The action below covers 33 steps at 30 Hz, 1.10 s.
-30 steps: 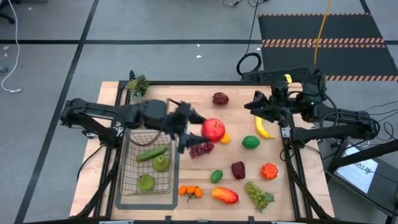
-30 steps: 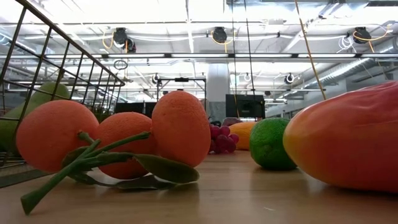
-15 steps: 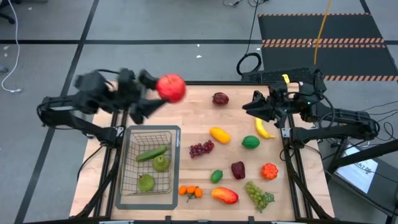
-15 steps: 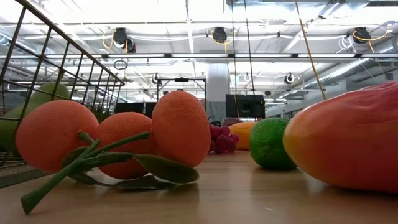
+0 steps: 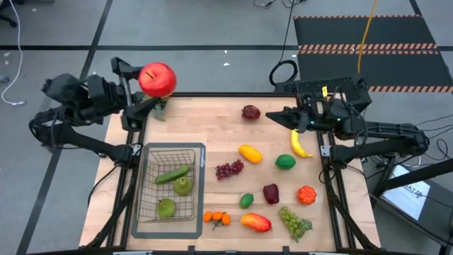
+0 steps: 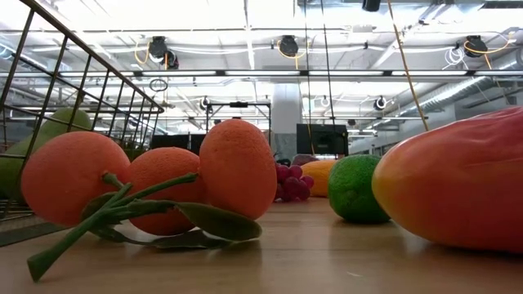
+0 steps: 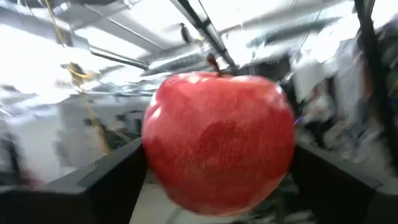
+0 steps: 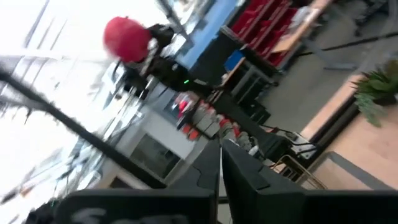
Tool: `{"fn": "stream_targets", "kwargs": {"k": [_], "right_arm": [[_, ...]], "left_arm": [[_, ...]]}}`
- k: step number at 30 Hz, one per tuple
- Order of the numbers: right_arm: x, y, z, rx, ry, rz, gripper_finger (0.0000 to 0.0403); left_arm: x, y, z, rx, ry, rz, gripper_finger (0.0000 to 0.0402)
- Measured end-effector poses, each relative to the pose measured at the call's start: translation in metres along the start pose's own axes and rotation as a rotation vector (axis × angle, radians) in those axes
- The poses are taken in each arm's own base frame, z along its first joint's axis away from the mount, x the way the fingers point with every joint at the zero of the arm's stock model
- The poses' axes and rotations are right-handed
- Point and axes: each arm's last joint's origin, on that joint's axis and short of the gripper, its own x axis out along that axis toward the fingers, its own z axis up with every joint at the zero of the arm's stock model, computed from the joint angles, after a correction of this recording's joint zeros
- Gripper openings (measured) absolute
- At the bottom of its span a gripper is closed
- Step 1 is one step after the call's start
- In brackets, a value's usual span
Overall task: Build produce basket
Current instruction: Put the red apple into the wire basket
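Apple (image 5: 157, 78) was in the left claw (image 5: 145, 91), held high off the far-left corner of the worktop (image 5: 212, 159), past its edge and just above the potted sprig (image 5: 159, 108). Left wrist view showed the apple (image 7: 217, 143) filling the gap between the two fingers (image 7: 99, 186), stem up, gripped across its widest part. Jaws stood wide because the fruit is wide; that's a grip, not an open claw.

Handling guess: hollow toy, light, rigid shell, glossy so likely slippery. Round body means it can roll out of a two-finger pinch if the grip sits above or below the equator. Current hold at the equator looked right. Probably bounces and rolls if dropped from height, so lower it into the basket before letting go.

Basket (image 5: 170, 190) sat at the near-left of the worktop, well apart from the apple. It held a cucumber (image 5: 172, 175) and two pears (image 5: 183, 185). Room was left in the far end and along the left wall.

Rest of the produce lay loose to the right: mango (image 5: 249, 153), purple grapes (image 5: 228, 169), limes (image 5: 285, 161), banana (image 5: 299, 145), oranges (image 5: 216, 217), green grapes (image 5: 293, 220). Grapes are likely lumpy and floppy; take them by the bunch body. The banana is best taken mid-length, across the narrow side.

Right claw (image 5: 272, 115) hung over the far-right of the worktop near the banana, fingers shut, empty. Right wrist view showed its fingers (image 8: 239, 171) pressed together.
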Motion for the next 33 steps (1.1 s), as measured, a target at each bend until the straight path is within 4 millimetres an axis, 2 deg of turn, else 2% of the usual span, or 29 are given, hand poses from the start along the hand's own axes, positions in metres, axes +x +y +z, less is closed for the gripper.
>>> {"fn": "stream_targets", "kwargs": {"k": [8, 20, 26, 33], "right_arm": [[0.022, 0.004, -0.023, 0.063, -0.084, -0.017, 0.0006], [0.053, 0.005, -0.067, 0.101, -0.173, -0.023, 0.0006], [0.062, 0.001, -0.081, 0.105, -0.174, -0.032, 0.0006], [0.066, -0.002, -0.083, 0.095, -0.175, -0.036, 0.0006]], "left_arm": [[0.003, -0.004, -0.001, 0.273, -0.005, -0.017, 0.0367], [0.002, 0.000, 0.007, 0.267, -0.078, 0.024, 0.0367], [0.002, 0.000, 0.009, 0.171, -0.097, 0.029, 0.0367], [0.002, 0.000, 0.009, -0.147, -0.098, 0.013, 0.0367]]}}
